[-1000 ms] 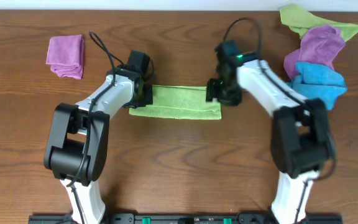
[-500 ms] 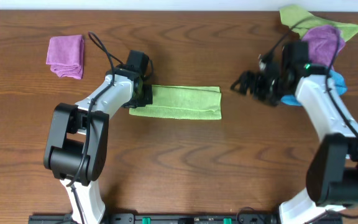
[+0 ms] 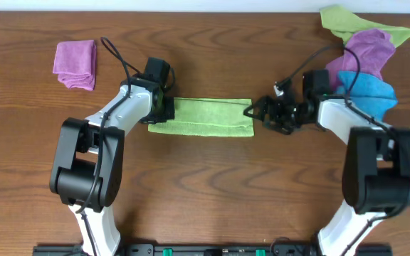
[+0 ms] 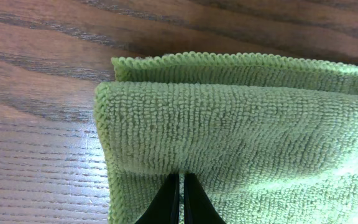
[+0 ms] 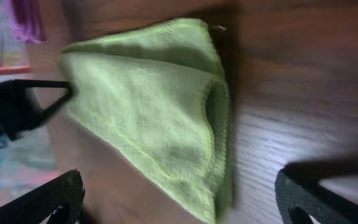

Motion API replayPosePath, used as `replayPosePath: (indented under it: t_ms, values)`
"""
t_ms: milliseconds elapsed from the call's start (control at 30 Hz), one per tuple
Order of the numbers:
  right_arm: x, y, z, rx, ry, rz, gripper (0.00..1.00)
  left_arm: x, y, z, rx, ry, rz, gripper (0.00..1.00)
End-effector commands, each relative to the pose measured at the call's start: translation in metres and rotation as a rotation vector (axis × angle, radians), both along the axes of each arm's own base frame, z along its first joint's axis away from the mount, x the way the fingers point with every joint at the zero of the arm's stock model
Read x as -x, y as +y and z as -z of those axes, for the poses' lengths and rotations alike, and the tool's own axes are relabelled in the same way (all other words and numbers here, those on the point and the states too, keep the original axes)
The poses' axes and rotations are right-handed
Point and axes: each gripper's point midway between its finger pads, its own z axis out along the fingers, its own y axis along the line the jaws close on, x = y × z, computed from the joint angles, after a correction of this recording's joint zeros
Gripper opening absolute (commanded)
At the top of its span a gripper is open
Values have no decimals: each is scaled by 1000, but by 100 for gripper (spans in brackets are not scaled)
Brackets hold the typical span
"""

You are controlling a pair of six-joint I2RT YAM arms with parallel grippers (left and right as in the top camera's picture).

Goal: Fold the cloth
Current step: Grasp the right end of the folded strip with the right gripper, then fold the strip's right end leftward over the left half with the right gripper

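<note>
The lime-green cloth (image 3: 208, 117) lies folded into a long band on the wooden table between the two arms. My left gripper (image 3: 164, 108) sits at its left end. In the left wrist view the black fingers (image 4: 169, 202) are pressed together, shut on a thin pinch of the cloth (image 4: 241, 124) near its folded edge. My right gripper (image 3: 260, 114) hovers just off the band's right end, its jaws spread wide with nothing held. In the right wrist view the right gripper (image 5: 179, 199) frames the cloth's (image 5: 154, 112) end, with one finger either side and apart from it.
A folded purple cloth (image 3: 75, 62) lies at the back left. At the back right is a pile of a duller green cloth (image 3: 347, 20), a purple cloth (image 3: 367, 48) and a blue cloth (image 3: 365, 89), close behind my right arm.
My right gripper let go of the cloth's right end, swung away to the right, then came back beside that end with its jaws wider. The left gripper and the cloth stayed put.
</note>
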Motion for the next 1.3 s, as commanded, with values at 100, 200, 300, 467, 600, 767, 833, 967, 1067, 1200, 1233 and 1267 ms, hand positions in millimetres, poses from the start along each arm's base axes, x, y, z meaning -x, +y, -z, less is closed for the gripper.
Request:
replayPosePath:
  t_ms: [100, 200, 300, 467, 600, 767, 833, 967, 1067, 1200, 1233, 1267]
  values:
    - [7, 20, 28, -83, 113, 6, 98, 21, -1, 23, 2, 94, -3, 6]
    - [12, 34, 37, -87, 131, -22, 97, 21, -1, 23, 3, 93, -3, 6]
    - [15, 48, 42, -88, 138, -44, 95, 21, -1, 23, 5, 93, -2, 6]
    - [6, 46, 37, -99, 137, -18, 59, 20, -1, 20, 9, 94, -5, 6]
    - [-8, 28, 21, -101, 134, 27, 25, 11, 1, -8, 20, 56, -14, 6]
    - [-16, -10, 5, 60, 171, 75, 5, -5, 0, -79, 54, -86, -16, 6]
    - [-14, -28, -1, 184, 200, 83, 2, -6, 0, -110, 71, -151, -16, 6]
    - [-10, -68, -25, 488, 246, 106, 2, 6, 4, -167, 99, -258, -14, 6]
    - [-10, -81, -44, 655, 244, 98, 2, 20, 8, -195, 109, -306, -15, 6]
    - [-15, -62, -68, 820, 173, 63, 2, 44, 15, -234, 124, -381, -17, 6]
    - [-16, -53, -70, 841, 150, 45, 2, 49, 16, -242, 130, -400, -17, 6]
    - [-16, -44, -70, 857, 128, 28, 2, 53, 17, -249, 135, -416, -17, 6]
